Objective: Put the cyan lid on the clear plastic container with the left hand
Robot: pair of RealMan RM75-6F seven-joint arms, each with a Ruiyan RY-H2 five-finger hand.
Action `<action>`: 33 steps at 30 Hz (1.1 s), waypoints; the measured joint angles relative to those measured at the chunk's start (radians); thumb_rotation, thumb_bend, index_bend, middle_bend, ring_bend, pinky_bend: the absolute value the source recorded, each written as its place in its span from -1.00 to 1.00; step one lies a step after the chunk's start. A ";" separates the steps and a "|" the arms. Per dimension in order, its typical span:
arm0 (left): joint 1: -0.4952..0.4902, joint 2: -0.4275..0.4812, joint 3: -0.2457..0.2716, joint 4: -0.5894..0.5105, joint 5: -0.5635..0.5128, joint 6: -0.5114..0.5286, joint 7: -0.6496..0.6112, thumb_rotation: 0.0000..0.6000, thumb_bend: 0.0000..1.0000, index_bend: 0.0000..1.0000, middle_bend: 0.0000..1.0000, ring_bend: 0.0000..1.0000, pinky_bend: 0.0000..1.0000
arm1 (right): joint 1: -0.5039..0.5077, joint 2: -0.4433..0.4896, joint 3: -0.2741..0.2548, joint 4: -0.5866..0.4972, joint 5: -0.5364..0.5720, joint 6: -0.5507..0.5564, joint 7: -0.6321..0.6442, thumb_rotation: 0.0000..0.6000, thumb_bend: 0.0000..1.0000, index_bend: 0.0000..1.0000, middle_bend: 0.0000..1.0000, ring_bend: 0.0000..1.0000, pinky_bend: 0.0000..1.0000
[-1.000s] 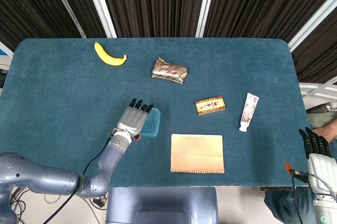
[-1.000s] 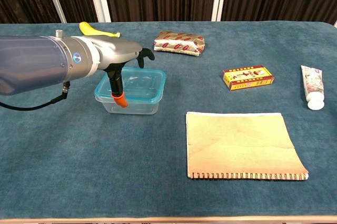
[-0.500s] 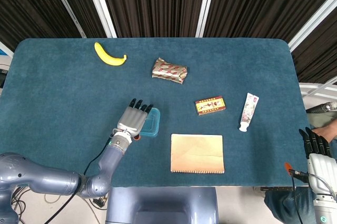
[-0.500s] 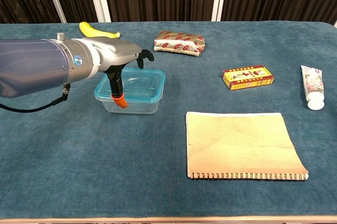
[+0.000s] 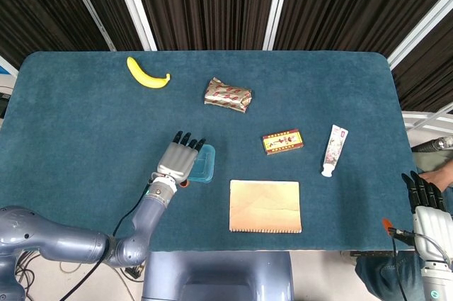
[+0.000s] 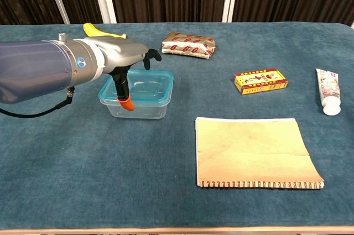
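The translucent cyan lid (image 6: pixel 138 86) sits on the clear rectangular plastic container (image 6: pixel 139 108), left of centre on the blue-carpeted worktop (image 6: pixel 110 179); the grey left hand (image 5: pixel 181 160) rests flat over its left part, fingers extended, gripping nothing; the right hand (image 5: pixel 427 207) hangs off the worktop's right edge, fingers straight, empty.

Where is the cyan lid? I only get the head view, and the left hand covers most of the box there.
Observer: In the chest view the cyan lid sits on top of the clear plastic container, looking level.
Operator: And the thumb? I can barely see it.
Observer: The orange-tipped thumb of the left hand hangs down in front of the container's front wall.
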 measured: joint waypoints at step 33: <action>0.000 -0.019 -0.002 -0.001 -0.020 0.034 0.067 1.00 -0.74 -0.96 -0.66 -1.00 -1.00 | 0.001 0.004 0.000 -0.006 0.006 -0.005 -0.002 1.00 -0.46 -0.93 -1.00 -1.00 -1.00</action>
